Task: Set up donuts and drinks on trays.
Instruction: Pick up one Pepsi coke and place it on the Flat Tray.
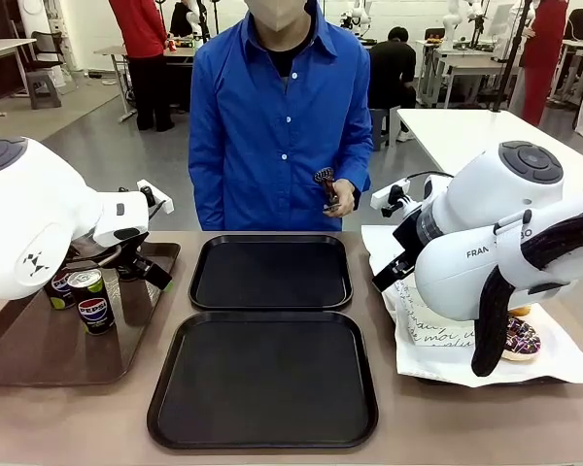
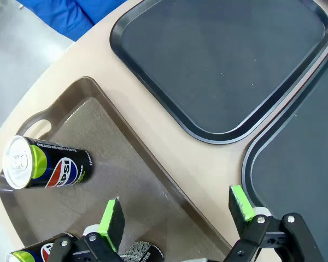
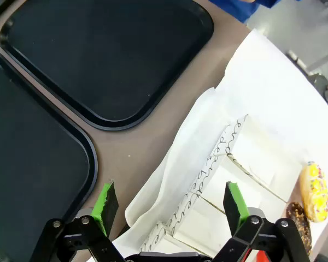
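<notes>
Views: right wrist shows two donuts (image 3: 313,191) right of its fingers, half hidden by the arm in front view | left gripper (image 2: 176,206): wide, empty, over brown tray (image 2: 131,136) rim, two cans (image 2: 46,168) to its left | right gripper (image 3: 170,197): wide, empty, over paper sleeves (image 3: 246,164) | two trays (image 1: 272,274) bare between grippers

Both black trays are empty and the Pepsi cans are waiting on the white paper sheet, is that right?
Not quite. The Pepsi cans are waiting on the brown tray at the robot's left, not on the white paper sheet; the front view shows this. The black trays are indeed both empty.
</notes>
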Controlling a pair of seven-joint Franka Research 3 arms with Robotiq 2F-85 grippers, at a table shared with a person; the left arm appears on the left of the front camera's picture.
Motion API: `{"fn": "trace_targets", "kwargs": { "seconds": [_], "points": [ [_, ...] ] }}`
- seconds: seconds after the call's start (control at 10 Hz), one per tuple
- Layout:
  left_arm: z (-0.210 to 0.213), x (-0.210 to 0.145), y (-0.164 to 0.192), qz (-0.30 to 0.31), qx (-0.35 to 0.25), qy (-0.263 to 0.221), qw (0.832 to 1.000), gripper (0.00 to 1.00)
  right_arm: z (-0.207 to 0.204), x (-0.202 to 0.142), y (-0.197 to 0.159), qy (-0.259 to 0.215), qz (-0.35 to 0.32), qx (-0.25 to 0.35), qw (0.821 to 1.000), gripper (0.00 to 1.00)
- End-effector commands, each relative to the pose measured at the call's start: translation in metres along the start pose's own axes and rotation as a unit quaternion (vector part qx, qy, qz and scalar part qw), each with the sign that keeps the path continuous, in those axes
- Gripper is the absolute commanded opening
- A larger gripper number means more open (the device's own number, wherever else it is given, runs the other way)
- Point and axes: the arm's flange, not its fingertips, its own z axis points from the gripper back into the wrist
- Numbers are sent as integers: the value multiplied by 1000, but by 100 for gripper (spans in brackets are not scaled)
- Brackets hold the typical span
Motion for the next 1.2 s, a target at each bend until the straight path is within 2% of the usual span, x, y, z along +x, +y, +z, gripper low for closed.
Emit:
{"fn": "trace_targets", "kwargs": {
  "seconds": [0.0,1.1],
  "points": [
    [0,0,0,0,0,0,1000,100,0,0,0,0,0,0,1000,100],
    [0,0,0,0,0,0,1000,100,0,0,0,0,0,0,1000,100]
  ]
}}
